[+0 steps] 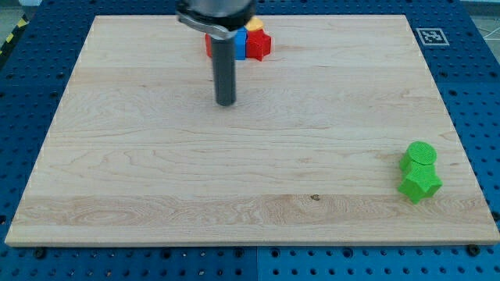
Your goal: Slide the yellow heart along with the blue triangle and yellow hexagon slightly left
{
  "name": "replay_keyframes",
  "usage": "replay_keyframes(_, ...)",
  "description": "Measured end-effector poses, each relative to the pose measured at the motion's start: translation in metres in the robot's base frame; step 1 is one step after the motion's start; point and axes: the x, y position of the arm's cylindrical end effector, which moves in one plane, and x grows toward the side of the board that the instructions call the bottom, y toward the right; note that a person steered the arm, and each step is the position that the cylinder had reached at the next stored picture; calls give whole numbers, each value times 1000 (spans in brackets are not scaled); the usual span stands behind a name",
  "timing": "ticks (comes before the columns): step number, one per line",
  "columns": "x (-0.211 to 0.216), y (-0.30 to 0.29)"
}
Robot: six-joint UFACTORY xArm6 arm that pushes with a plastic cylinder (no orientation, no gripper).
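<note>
The rod's bare tip (226,102) rests on the counter (156,172) at upper centre, holding nothing, just below the red star (259,44) cluster.

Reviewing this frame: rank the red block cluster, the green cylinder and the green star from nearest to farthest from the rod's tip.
Measured from my tip:
1. Red block, in the cluster at the view's top, just right of the rod.
2. Green cylinder, far at the view's right.
3. Green star, touching the cylinder, just below it, slightly farther.
</note>
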Motion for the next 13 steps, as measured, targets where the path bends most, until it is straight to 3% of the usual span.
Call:
replay_keyframes(4, -75, -18)
replay_keyframes(7, -86, 110)
replay_keyframes(9, -173, 90)
replay_keyframes(13, -143, 61)
